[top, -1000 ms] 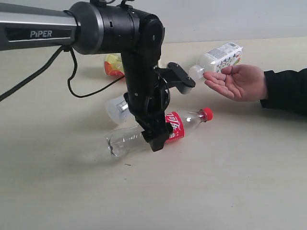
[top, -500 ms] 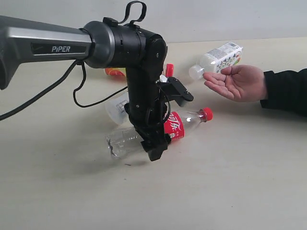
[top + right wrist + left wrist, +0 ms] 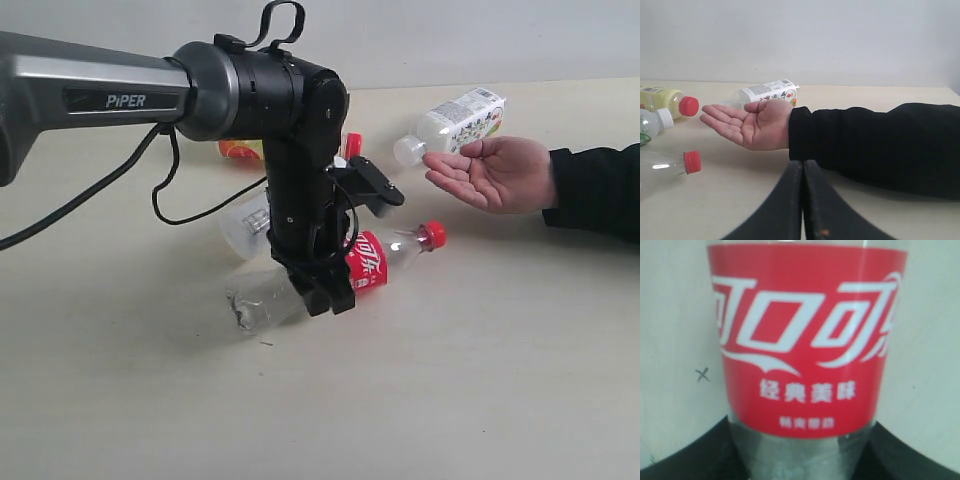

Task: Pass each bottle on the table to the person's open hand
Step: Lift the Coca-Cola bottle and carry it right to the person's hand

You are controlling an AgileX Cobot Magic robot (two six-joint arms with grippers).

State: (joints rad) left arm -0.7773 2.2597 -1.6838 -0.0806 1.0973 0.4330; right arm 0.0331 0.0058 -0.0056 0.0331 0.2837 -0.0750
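Observation:
The clear bottle (image 3: 375, 262) with red label and red cap lies on the table (image 3: 480, 380), tilted slightly, cap toward the person's open hand (image 3: 495, 172). My left gripper (image 3: 325, 298) is shut on this bottle's middle; in the left wrist view the black fingers (image 3: 695, 455) press both sides of the bottle (image 3: 805, 340). A whitish labelled bottle (image 3: 460, 118) lies behind the hand. The yellow bottle (image 3: 240, 150) and another whitish bottle (image 3: 245, 225) are partly hidden behind the arm. My right gripper (image 3: 803, 200) is shut and empty, near the black sleeve (image 3: 875, 145).
The right wrist view shows the palm-up hand (image 3: 752, 125), the labelled bottle (image 3: 765, 92), the yellow bottle (image 3: 662, 100) and the clear bottle's red cap (image 3: 692, 162). A black cable (image 3: 190, 195) loops over the table behind the left arm.
The left gripper came down over the clear bottle and closed on it. The bottle has shifted slightly and its cap end has risen a little. The hand has not moved.

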